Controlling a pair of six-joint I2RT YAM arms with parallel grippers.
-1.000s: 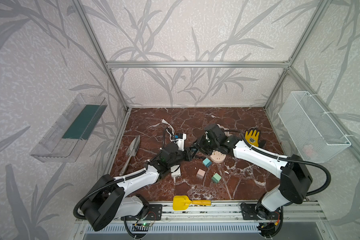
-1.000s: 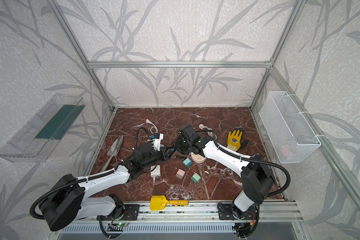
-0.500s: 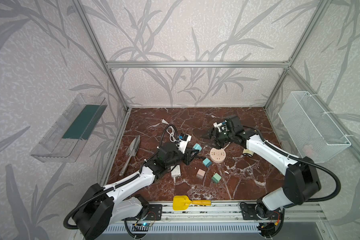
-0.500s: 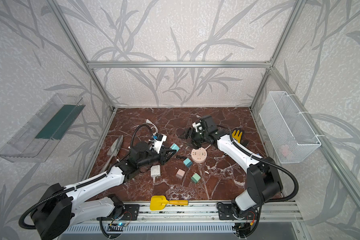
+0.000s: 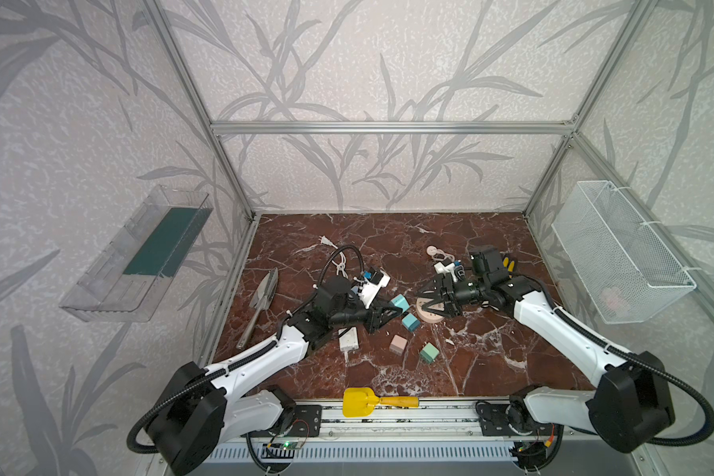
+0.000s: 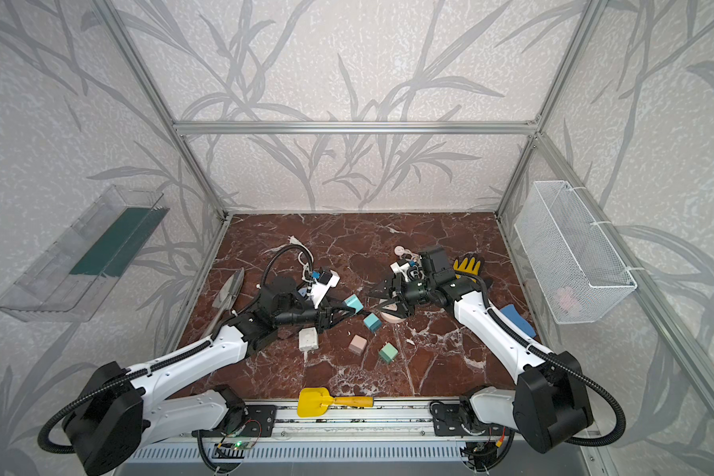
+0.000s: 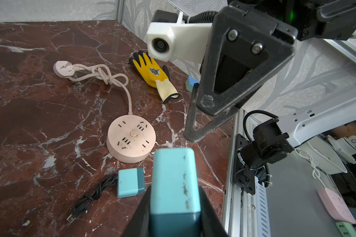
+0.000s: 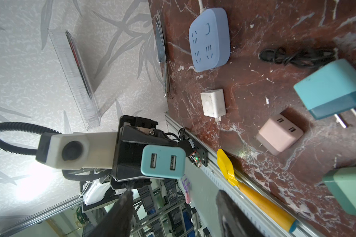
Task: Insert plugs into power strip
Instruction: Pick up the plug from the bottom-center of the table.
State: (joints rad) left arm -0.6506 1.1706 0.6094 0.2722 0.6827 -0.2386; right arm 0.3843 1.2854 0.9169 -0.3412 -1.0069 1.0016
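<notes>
My left gripper (image 7: 174,197) is shut on a teal plug (image 7: 174,174), held above the table in both top views (image 5: 400,303) (image 6: 353,304); its USB end faces the right wrist camera (image 8: 162,161). My right gripper (image 5: 428,301) (image 8: 173,215) stands open and empty opposite it, over the round pink power strip (image 7: 132,139) (image 6: 392,317). On the table lie a second teal plug (image 5: 409,322), a pink plug (image 5: 398,344), a green plug (image 5: 429,353) and a white charger block (image 5: 348,339). A pale blue square power strip (image 8: 209,39) lies beyond the charger.
A yellow glove (image 7: 152,71) and the strip's knotted pink cord (image 7: 103,76) lie behind the round strip. A black USB cable (image 7: 86,199) lies by the loose teal plug. A yellow shovel (image 5: 365,402) rests on the front rail, a metal trowel (image 5: 262,301) at the left.
My right gripper drew back toward the rear right, then came forward again to face the left one. The left gripper moved a little right, keeping its hold on the teal plug.
</notes>
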